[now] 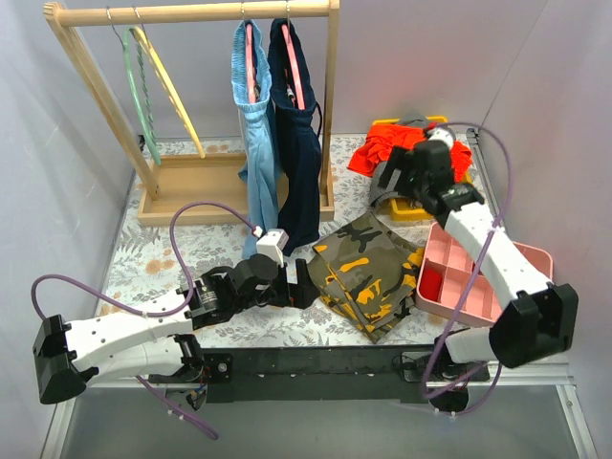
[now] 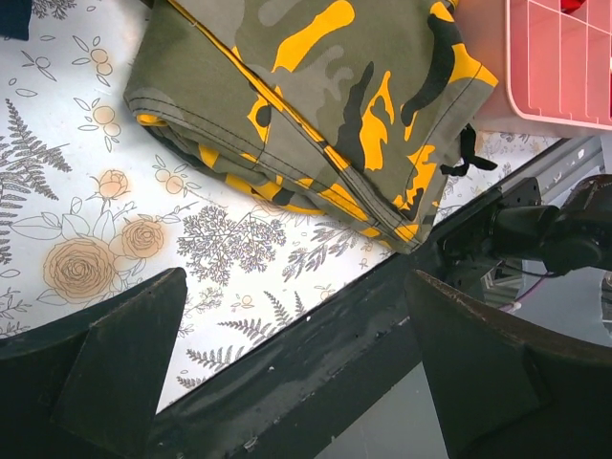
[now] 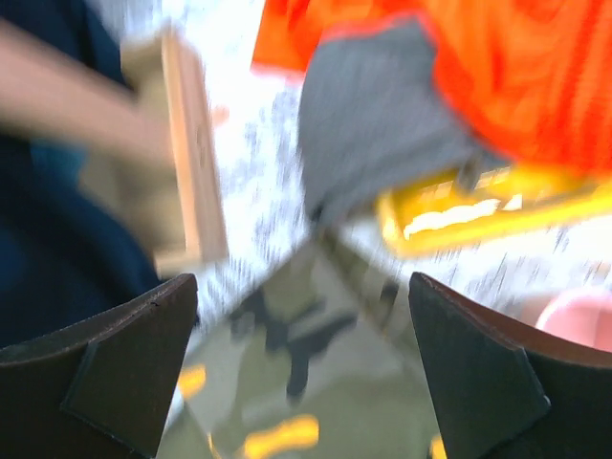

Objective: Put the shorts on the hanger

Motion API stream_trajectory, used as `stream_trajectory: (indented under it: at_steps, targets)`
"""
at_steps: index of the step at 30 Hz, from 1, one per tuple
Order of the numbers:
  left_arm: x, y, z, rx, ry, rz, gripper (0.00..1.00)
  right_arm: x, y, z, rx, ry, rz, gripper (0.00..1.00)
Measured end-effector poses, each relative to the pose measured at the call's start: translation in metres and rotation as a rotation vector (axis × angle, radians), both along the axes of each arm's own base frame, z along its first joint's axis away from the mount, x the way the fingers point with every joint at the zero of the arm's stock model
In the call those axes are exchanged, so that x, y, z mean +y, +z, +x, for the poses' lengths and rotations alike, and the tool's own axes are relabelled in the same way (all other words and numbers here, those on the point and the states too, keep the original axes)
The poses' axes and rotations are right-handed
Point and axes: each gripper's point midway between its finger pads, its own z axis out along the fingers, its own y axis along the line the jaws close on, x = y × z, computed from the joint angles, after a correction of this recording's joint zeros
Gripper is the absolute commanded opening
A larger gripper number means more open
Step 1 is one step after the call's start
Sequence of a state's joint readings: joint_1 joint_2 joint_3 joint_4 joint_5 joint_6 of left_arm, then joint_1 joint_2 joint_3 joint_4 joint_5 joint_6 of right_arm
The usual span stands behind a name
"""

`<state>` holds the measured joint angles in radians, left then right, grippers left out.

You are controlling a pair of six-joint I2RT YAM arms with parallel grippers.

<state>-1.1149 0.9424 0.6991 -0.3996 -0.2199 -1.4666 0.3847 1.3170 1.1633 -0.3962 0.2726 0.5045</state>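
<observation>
- The shorts (image 1: 371, 153) lie crumpled at the far right of the table (image 1: 143, 263), heaped in a yellow tray (image 1: 413, 212) and touching the grey shorts (image 1: 381, 197); my right wrist view is blurred but shows orange cloth lapping over grey
- I judge them light, limp and quick to sag, so a pinch on loose cloth would only lift a bunch
- The elastic waistband should be the firmest place to take hold, though I cannot make it or the drawstring out from here
- The right gripper (image 1: 390, 178) hovers on the near side of that heap, jaws spread wide with nothing between them
- The left gripper (image 1: 298, 287) hovers well above the table toward the near edge, equally wide and empty
- The hanger (image 1: 172, 91) hangs by its hook at the far left of the wooden rack (image 1: 191, 12), just beside the mint-green hanger (image 1: 143, 120) and well apart from the shorts
- It looks thin and light to me, apt to swing when touched
- In the way: the camouflage shorts (image 1: 368, 273) spread mid-table, the pale-blue shorts (image 1: 256, 124) and navy shorts (image 1: 298, 134) hanging on the rack between heap and hanger, and a pink compartment tray (image 1: 478, 282) at the near right
- If I grab too deep, the grey shorts may come up with the orange ones
</observation>
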Motion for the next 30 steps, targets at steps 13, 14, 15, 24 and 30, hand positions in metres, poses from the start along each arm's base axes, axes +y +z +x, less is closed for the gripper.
stream_trajectory:
  at_steps: [13,14,15,24,30]
  targets:
    - [0.004,0.001,-0.008,0.035,-0.013,-0.001,0.98,-0.101,-0.018,0.129,0.033,-0.232,-0.018,0.95]
    - [0.004,0.001,-0.008,0.036,-0.014,-0.001,0.98,-0.111,-0.027,0.131,0.051,-0.245,-0.025,0.95]
    - [0.004,0.001,-0.009,0.038,-0.015,-0.002,0.98,-0.123,-0.034,0.132,0.067,-0.262,-0.032,0.94]
    - [-0.002,0.001,-0.015,0.068,-0.043,-0.019,0.98,-0.176,-0.081,0.118,0.16,-0.326,-0.05,0.84]
    - [-0.002,0.001,-0.016,0.072,-0.05,-0.022,0.98,-0.162,-0.131,0.116,0.25,-0.269,-0.034,0.75]
